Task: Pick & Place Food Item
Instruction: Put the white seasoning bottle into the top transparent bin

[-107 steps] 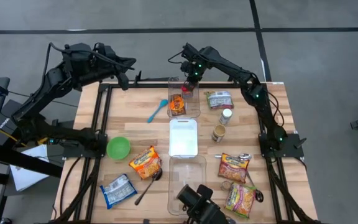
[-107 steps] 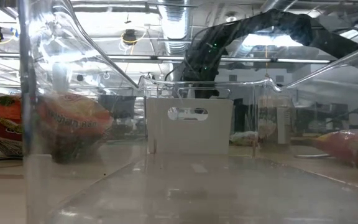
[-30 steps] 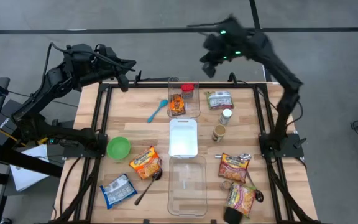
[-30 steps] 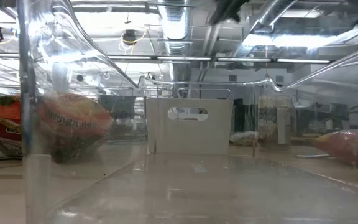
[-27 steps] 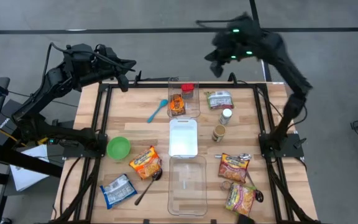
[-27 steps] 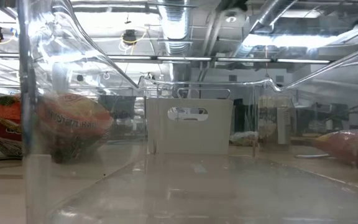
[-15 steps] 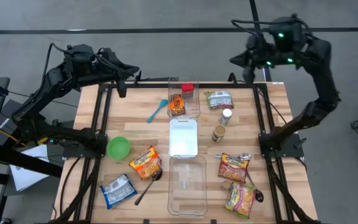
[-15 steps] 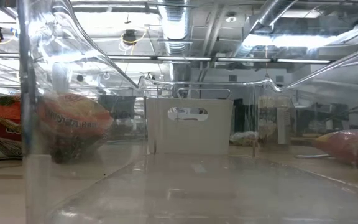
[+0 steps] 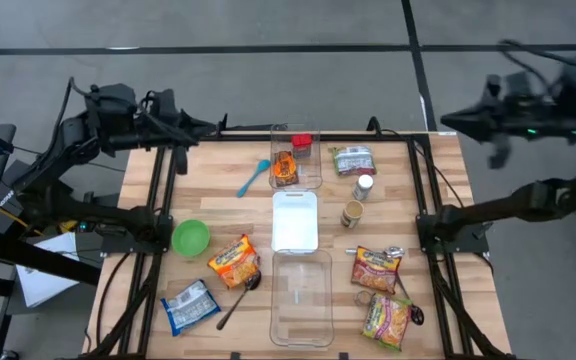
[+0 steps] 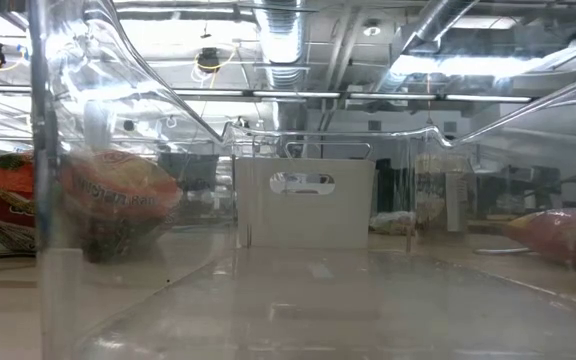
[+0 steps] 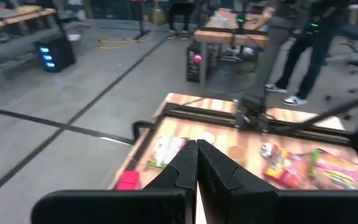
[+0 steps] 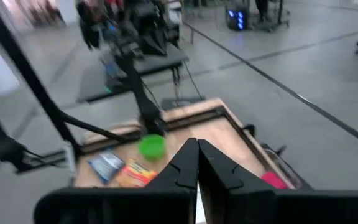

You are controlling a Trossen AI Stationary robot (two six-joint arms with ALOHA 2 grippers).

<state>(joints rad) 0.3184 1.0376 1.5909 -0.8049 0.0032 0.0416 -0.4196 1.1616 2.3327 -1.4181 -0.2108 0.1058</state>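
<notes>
A clear bin (image 9: 296, 156) at the table's far middle holds an orange packet (image 9: 284, 168) and a red-lidded item (image 9: 301, 143). A second clear bin (image 9: 300, 295) stands at the near middle, with a white bin standing between them. My left gripper (image 9: 216, 126) is shut and empty above the table's far left edge; its touching fingers show in the left wrist view (image 11: 197, 152). My right gripper (image 9: 448, 120) is shut and empty, high beyond the far right corner; it also shows in the right wrist view (image 12: 197, 152). Neither gripper shows in the low view.
A green bowl (image 9: 190, 237), a blue spatula (image 9: 254, 177) and two packets (image 9: 233, 262) (image 9: 190, 305) lie on the left half. A green packet (image 9: 353, 160), two small jars (image 9: 365, 185) (image 9: 352, 213), two noodle packets (image 9: 376, 268) (image 9: 388, 318) and spoons lie on the right half.
My right gripper has swung from above the table's far edge toward the right, ending beyond the far right corner, still shut and empty. My left arm has moved a little toward the near side. The things on the table have stayed where they were.
</notes>
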